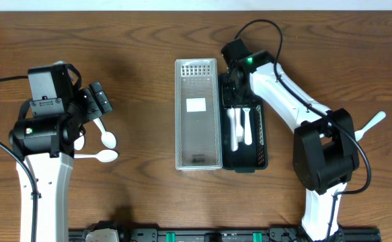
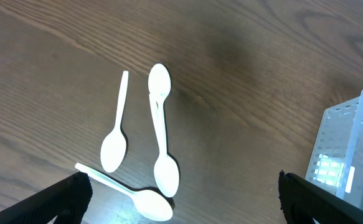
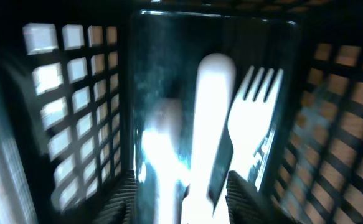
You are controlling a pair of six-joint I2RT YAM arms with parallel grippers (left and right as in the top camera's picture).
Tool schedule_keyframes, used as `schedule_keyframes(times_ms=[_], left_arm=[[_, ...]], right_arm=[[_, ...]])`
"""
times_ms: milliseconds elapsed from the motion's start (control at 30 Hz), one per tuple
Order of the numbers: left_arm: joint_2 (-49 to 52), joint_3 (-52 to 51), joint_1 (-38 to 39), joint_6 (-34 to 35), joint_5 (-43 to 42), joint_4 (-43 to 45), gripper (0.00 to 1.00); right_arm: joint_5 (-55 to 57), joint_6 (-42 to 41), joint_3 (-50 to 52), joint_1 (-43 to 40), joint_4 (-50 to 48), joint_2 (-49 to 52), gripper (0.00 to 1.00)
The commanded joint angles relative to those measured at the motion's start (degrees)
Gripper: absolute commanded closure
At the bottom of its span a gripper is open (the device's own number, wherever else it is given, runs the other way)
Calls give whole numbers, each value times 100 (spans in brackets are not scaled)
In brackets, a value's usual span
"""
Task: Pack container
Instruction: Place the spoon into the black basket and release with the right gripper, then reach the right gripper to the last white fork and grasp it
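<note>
Black container (image 1: 259,138) sat right of the bench's (image 1: 142,40) centre, its long left side touching a clear tray (image 1: 197,114) that lay parallel beside it. Inside the black container lay white cutlery, among it a white fork (image 3: 259,87) just beside a rounded white handle (image 3: 213,124). The right hand (image 3: 181,190) hung over the far end of the container, pointing down into it. Its wrist view was blurred, but its fingers (image 3: 124,200) appeared spread, with the cutlery showing between them and nothing pinched. Well apart, on the left of the bench, the left hand (image 2: 184,186) hovered with its fingers (image 2: 63,202) spread wide and empty above a cluster of white spoons (image 2: 114,149). Another white utensil (image 1: 374,124) lay at the far right, beside the right arm.
</note>
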State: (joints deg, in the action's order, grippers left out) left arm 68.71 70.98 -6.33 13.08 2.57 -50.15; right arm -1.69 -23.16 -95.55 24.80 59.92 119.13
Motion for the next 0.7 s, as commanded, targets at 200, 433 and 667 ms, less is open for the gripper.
schedule_keyframes(times_ms=[200, 433, 667], left_arm=[[22, 114, -26, -98, 74, -17, 2], [22, 114, -26, -98, 74, -20, 2], [33, 114, -24, -96, 74, -17, 2]], right_arm=[[28, 367, -2490, -651, 1064, -398, 41], [597, -501, -2896, -2243, 1399, -1029, 32], [597, -680, -2391, -4262, 1779, -1008, 31]])
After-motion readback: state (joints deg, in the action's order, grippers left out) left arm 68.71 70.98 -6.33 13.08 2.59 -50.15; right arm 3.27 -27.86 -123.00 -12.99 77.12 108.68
